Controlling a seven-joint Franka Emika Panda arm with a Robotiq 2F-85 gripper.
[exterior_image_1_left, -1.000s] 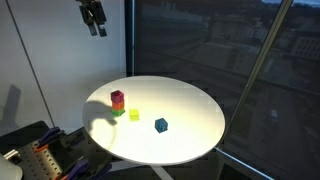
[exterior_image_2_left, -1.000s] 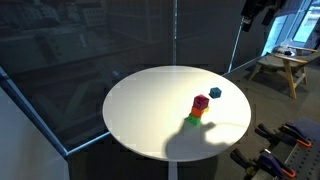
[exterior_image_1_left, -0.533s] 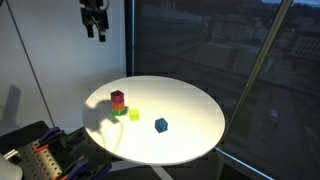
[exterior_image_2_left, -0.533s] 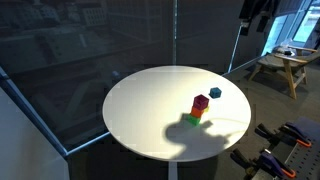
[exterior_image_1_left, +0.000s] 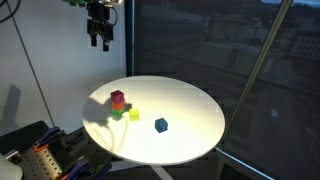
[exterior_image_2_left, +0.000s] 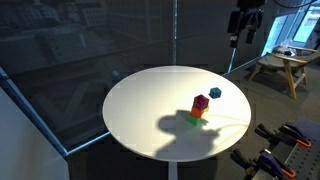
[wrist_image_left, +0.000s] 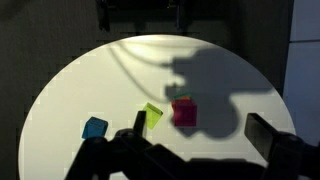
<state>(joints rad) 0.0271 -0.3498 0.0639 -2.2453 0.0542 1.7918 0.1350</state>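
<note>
Claw (exterior_image_1_left: 98, 43) hangs high above the table (exterior_image_1_left: 185, 100), fingers spread wide, nothing between them. This looks like the approach stage, with no contact made. Below it, the magenta block (exterior_image_1_left: 118, 96) sits toward the table edge on the claw's side, apparently on top of another block, with the yellow block (exterior_image_1_left: 133, 114) just beside it. The blue block (exterior_image_1_left: 161, 125) stands apart. In the wrist view the magenta block (wrist_image_left: 184, 111) lies near centre. Reaching it calls for a long drop, squared over the top.
</note>
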